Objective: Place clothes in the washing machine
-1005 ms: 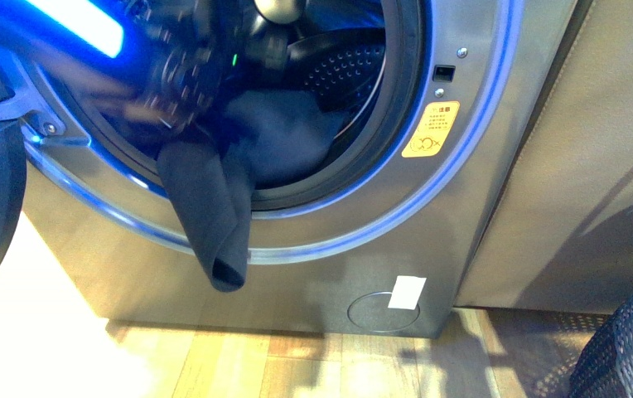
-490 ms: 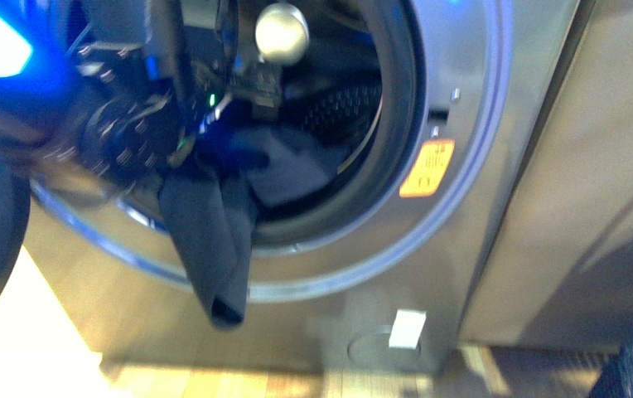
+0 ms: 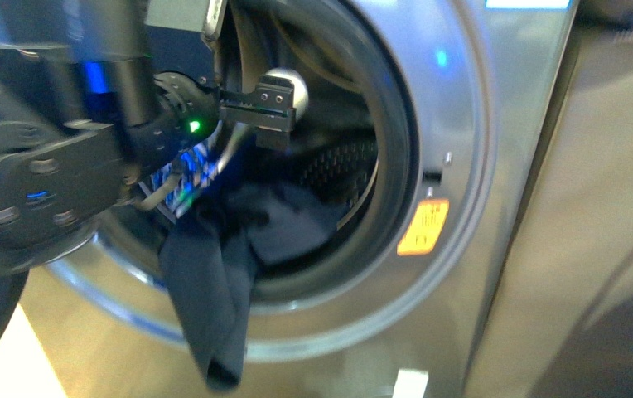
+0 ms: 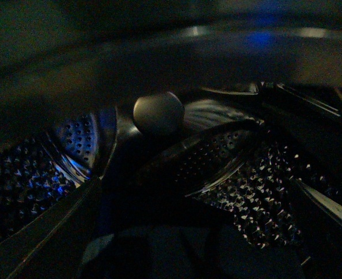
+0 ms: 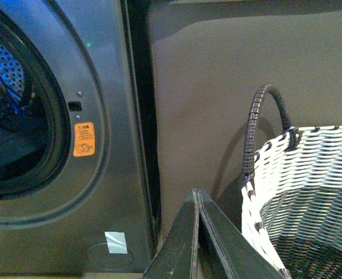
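Clothes: half hanging out of the washing machine.
Left gripper: can't tell.
Tip: push the hanging part in.

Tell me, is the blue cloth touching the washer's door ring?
Touching. The front view shows the navy garment draped over the black gasket, hanging down outside.

Left arm raised and reaching forward at upper left of the front view, green indicator lit at its wrist, left gripper extended level, its opening unclear, right gripper with jaws pressed together, holding nothing
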Motion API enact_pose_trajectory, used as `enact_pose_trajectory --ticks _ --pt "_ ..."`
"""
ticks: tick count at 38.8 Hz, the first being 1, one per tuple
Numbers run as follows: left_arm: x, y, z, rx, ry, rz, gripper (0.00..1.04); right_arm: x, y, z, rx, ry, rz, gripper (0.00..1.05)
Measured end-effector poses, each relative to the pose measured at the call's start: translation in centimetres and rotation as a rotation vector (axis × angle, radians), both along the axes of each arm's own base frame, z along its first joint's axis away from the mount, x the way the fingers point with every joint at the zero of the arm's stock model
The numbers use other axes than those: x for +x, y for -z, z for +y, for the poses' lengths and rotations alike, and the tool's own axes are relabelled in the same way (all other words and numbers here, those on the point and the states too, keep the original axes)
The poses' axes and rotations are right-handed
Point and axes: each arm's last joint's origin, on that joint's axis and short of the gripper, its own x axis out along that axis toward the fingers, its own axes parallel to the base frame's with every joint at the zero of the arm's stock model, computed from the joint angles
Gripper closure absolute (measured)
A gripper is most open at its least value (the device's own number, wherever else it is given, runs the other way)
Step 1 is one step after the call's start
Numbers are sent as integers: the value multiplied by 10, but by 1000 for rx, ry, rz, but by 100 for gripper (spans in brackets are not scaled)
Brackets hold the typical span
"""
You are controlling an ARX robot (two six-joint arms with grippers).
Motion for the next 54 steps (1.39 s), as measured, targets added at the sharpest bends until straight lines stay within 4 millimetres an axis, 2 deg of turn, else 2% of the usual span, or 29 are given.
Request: enact_pose_trajectory --ticks 9,24,32,35,39,42,46,52,54 --pt "-30 -24 13 -10 24 -5 7 0 0 0 0 0 0 102" --pt "-115 -88 55 -35 81 -54 7 0 0 0 0 0 0 102" --pt "-144 -101 64 -59 81 -82 7 0 0 0 0 0 0 102" --pt "-161 -107 68 -80 100 -90 7 0 0 0 0 0 0 102" --pt "-168 -110 69 -96 97 -101 7 0 0 0 0 0 0 102" --pt "-175 -108 72 -139 -34 28 18 0 0 0 0 0 0 102" --pt "-185 -72 80 -142 -118 163 38 0 0 0 0 0 0 102" --pt "-202 -20 92 -148 -131 198 75 0 0 0 0 0 0 102" --pt "-207 -13 94 -151 -129 193 84 0 0 0 0 0 0 102"
